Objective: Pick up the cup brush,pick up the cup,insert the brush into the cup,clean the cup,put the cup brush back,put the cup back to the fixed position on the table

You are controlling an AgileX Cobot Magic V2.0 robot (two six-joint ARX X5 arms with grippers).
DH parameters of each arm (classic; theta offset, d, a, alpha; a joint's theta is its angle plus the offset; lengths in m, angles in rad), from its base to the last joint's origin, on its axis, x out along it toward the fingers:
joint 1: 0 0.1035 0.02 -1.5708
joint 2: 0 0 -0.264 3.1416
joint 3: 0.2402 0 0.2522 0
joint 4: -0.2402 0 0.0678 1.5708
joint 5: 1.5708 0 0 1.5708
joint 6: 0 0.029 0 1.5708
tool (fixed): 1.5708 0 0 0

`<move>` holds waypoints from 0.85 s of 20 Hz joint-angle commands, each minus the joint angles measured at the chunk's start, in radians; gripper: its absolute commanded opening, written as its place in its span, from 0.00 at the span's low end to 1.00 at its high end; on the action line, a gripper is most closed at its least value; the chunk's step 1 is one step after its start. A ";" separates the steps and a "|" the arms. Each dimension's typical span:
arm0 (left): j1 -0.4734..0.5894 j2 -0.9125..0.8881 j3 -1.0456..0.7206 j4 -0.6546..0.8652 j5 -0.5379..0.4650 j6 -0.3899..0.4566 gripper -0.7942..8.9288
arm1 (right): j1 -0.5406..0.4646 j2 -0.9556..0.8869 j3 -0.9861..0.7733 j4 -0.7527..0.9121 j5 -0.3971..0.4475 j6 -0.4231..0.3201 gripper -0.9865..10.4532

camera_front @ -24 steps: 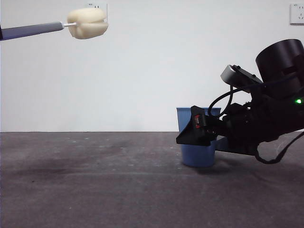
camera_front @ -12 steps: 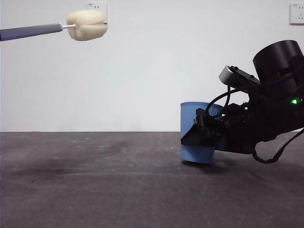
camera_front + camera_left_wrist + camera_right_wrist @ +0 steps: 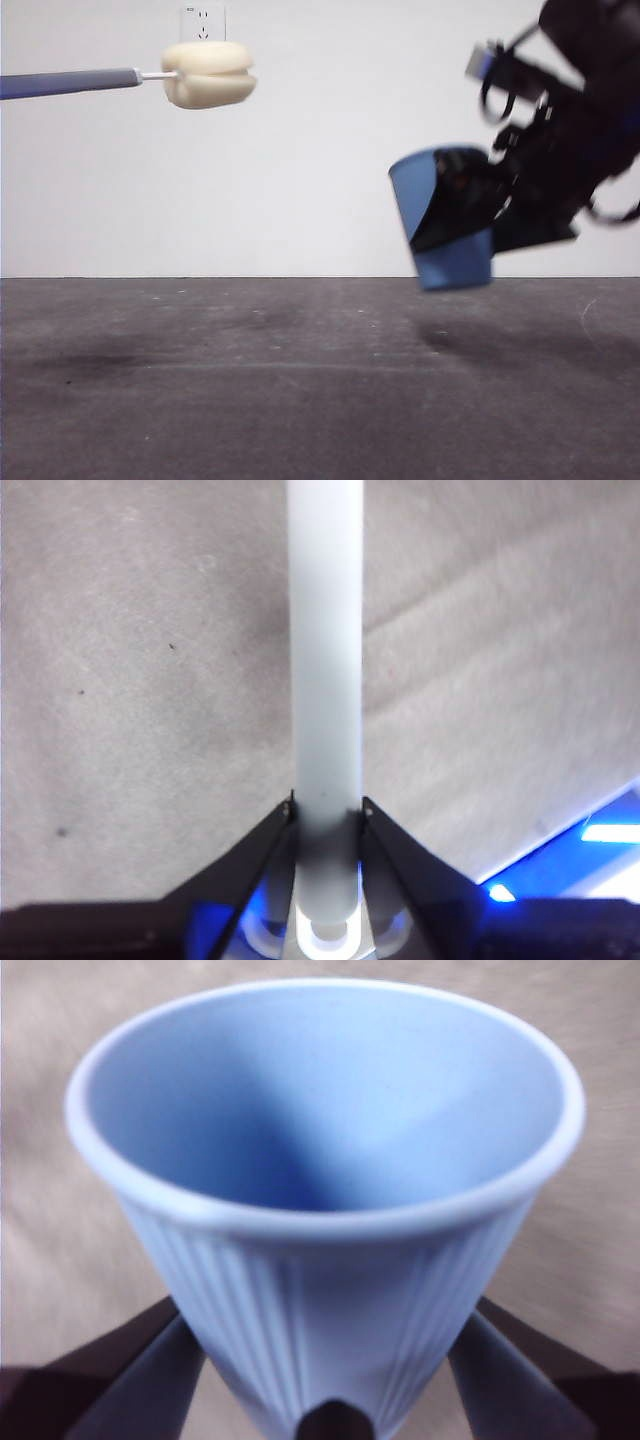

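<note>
Left gripper (image 3: 326, 815) was clamped on the long grey-handled cup brush with the cream-yellow lobed sponge head (image 3: 208, 74); in the left wrist view both black jaws pressed against the sides of the pale handle (image 3: 325, 660), which ran straight out from between them. In the front view the brush hung high in the air at the left, handle near level, sponge head pointing toward the middle of the scene, in front of the white wall (image 3: 300, 180) and just below a wall socket (image 3: 202, 20).

Right gripper (image 3: 325, 1360) was pinching the blue ribbed plastic tumbler, the cup (image 3: 440, 215). In the right wrist view one jaw lay against each side of the cup's tapering lower body, with its open mouth (image 3: 325, 1100) facing the camera and the inside bare. In the front view the cup was lifted clear of the dark grey matte table (image 3: 250, 390), at the right, tilted so its rim leaned toward the brush side. The right arm and cup were motion-blurred there. Brush head and cup were well apart, the brush higher.
</note>
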 commanded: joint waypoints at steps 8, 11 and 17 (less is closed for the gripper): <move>-0.013 0.086 0.000 -0.011 0.005 0.258 0.07 | 0.091 -0.080 0.248 -0.703 0.368 -0.454 0.07; -0.058 0.152 0.000 -0.003 0.037 0.295 0.07 | 0.129 -0.080 0.248 -0.734 0.479 -0.609 0.07; -0.167 0.249 0.000 0.061 0.044 0.303 0.07 | 0.209 -0.080 0.249 -0.731 0.663 -0.836 0.07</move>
